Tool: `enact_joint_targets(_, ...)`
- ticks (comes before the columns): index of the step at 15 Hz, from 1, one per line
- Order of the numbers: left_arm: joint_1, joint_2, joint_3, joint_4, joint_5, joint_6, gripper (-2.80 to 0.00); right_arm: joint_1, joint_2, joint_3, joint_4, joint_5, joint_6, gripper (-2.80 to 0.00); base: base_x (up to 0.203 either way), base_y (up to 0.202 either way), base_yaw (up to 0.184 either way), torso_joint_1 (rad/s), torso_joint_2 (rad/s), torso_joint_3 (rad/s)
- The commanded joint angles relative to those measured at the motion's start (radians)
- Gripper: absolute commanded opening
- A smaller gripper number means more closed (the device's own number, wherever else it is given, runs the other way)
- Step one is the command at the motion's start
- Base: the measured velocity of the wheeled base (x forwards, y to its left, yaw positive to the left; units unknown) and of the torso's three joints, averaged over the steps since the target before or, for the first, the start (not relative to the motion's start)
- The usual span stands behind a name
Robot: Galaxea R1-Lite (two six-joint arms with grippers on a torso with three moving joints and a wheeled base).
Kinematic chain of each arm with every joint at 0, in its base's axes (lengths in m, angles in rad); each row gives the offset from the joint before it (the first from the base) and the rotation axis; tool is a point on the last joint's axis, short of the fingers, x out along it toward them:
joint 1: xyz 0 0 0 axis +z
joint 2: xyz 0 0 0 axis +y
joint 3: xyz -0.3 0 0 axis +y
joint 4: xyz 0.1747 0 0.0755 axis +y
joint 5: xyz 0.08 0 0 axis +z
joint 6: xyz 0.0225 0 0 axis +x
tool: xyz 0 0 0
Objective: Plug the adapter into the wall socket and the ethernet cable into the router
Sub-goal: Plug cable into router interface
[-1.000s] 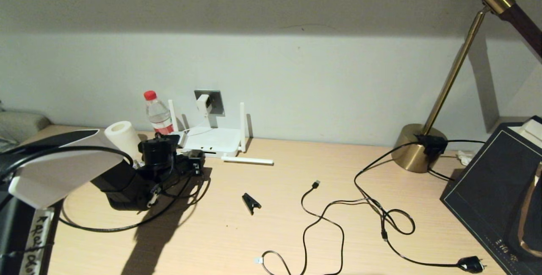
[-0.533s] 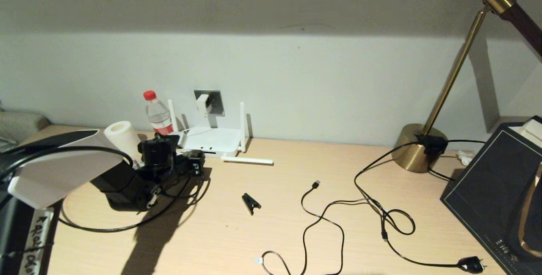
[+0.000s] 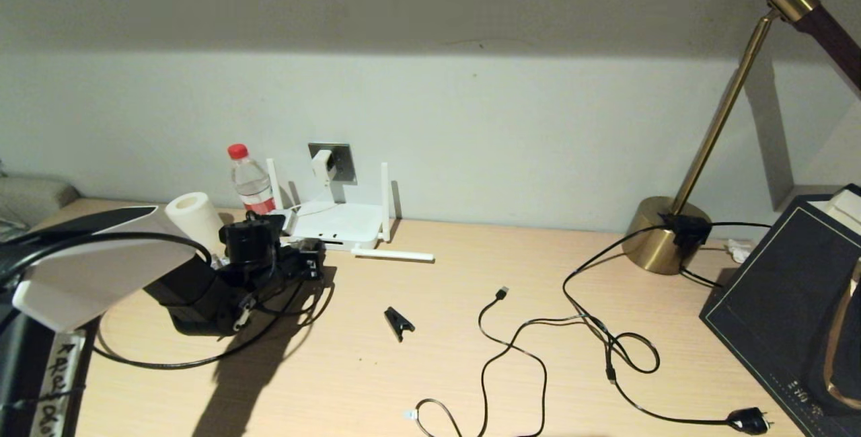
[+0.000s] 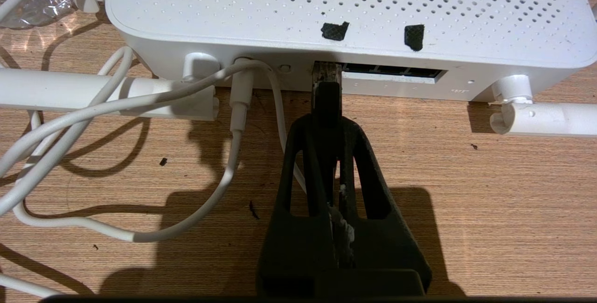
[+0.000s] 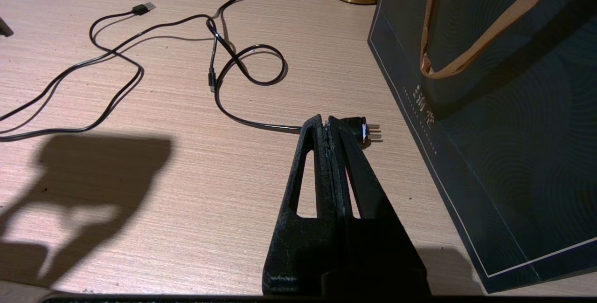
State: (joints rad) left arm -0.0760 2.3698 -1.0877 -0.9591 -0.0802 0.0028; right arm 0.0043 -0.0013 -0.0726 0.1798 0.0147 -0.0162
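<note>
Now my left gripper [image 4: 326,102] fingers pinch the ethernet cable [image 4: 325,89] at the perforated white router [image 4: 345,9]; right gripper [image 5: 326,123] fingers closed above the woodgrain bench [image 5: 186,177].

Router [image 3: 338,224] below wall socket [image 3: 341,161].

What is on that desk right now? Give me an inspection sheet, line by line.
Surface: wooden desk, against the wall.
Job's things: adapter sits in the wall socket; router below it; ethernet cable connector at a router port.
Clutter: water bottle, paper roll, black clip, dark gift bag.
Grippers: left pincer shut on the ethernet cable at the router; right pincer shut, parked by the bag.
Cables: USB cable and black cable with pronged plug loose on the desk; white cord in the router.
Surroundings: brass lamp, grey wall.
</note>
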Motion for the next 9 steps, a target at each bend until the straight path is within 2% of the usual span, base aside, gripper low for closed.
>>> enact_joint_targets(1,-0.001,0.002,-0.001,-0.004,-0.001,0.000,-2.80,0.000,0.001,0.000,0.001,0.001,-0.001,-2.80,0.000,0.000,0.000,0.000,0.00,0.000)
enact_joint_targets(9,-0.005,0.002,0.000,-0.007,-0.001,0.000,-2.80,0.000,0.001,0.000,0.001,-0.001,-0.001,-2.80,0.000,0.000,0.000,0.000,0.00,0.000)
